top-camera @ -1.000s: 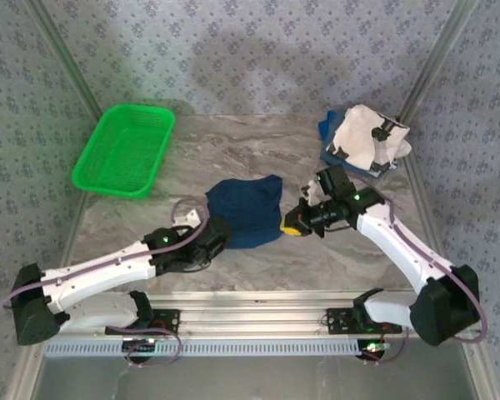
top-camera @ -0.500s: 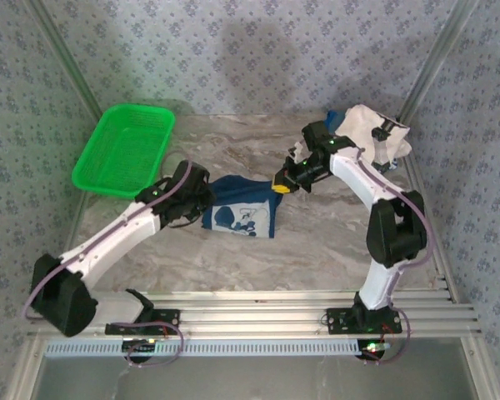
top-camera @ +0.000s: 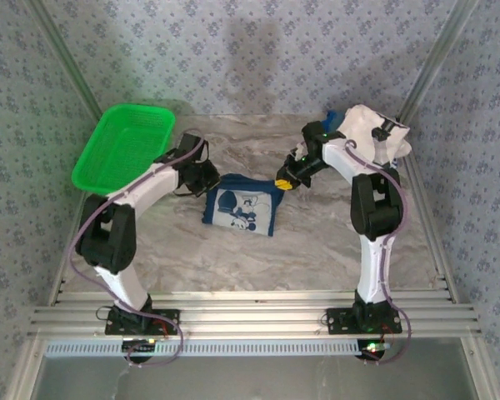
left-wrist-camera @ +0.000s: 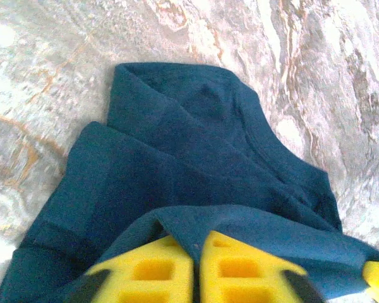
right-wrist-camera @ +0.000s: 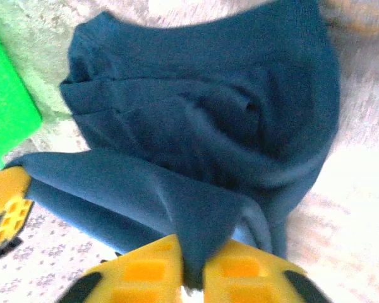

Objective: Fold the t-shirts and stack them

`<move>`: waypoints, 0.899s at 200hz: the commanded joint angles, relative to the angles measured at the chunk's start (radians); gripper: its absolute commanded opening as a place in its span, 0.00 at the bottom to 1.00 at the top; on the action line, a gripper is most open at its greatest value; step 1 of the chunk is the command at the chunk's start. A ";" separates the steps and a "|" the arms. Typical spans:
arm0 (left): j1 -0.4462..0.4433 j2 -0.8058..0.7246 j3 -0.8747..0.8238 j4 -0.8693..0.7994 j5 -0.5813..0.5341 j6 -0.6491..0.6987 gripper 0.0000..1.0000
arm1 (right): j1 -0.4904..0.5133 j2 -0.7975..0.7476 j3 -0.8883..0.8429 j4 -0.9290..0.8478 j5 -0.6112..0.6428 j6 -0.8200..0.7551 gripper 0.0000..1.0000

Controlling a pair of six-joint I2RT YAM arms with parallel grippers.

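Marble table point(top-camera: 333, 250), two arms reaching out from its near edge.

Green basket point(top-camera: 121, 148) at the far left corner. Not part of the job.

Far right corner: heap of waiting shirts, a white shirt point(top-camera: 368, 133) with black marks on top and a bit of blue shirt point(top-camera: 327, 125) poking out beneath.

Navy shirt point(top-camera: 237, 182) sits mid-table, toward the far edge. A second ago it lay further forward, plain side up, with both arms holding up its near edge. Since then the arms have swung across to the far side and drawn the cloth with them. The shirt is now a smaller, squarer packet with its white print point(top-camera: 242, 208) facing up.

Left gripper point(top-camera: 202, 178) is at the packet's far left corner. From the left wrist view, its yellow pads point(left-wrist-camera: 240, 271) are pressed close with a fold of navy cloth caught at the tips.

Right gripper point(top-camera: 285, 183) is at the far right corner, likewise pinching; cloth runs down into the narrow gap between its pads point(right-wrist-camera: 240, 278).

Judgement: the fold looks laid and only the letting go remains. Afterwards the packet likely needs another fold or a tidy, then the heap's turn. Nothing is stacked yet.
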 commanded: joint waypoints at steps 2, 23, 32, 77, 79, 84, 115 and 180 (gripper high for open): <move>0.049 0.056 0.076 0.065 0.047 0.027 0.39 | -0.039 0.055 0.046 0.072 0.025 0.032 0.28; 0.078 0.041 0.188 0.040 0.080 0.043 0.77 | -0.057 -0.024 0.047 0.081 0.053 -0.001 0.49; 0.088 0.017 0.238 -0.012 0.092 0.074 0.84 | -0.058 -0.082 0.022 0.037 0.098 -0.054 0.55; 0.109 -0.166 0.080 -0.082 0.167 0.189 0.91 | -0.035 -0.377 -0.439 0.219 0.051 -0.087 0.73; 0.109 -0.173 0.060 -0.071 0.174 0.189 0.91 | -0.032 -0.381 -0.455 0.246 0.048 -0.086 0.73; 0.110 -0.191 0.007 -0.034 0.194 0.187 0.91 | -0.023 -0.388 -0.488 0.286 0.036 -0.082 0.74; 0.125 -0.203 -0.205 0.178 0.273 0.188 0.90 | 0.024 -0.325 -0.577 0.458 0.031 -0.092 0.78; 0.128 0.028 -0.248 0.412 0.355 0.189 0.89 | 0.080 -0.069 -0.381 0.547 0.029 -0.083 0.79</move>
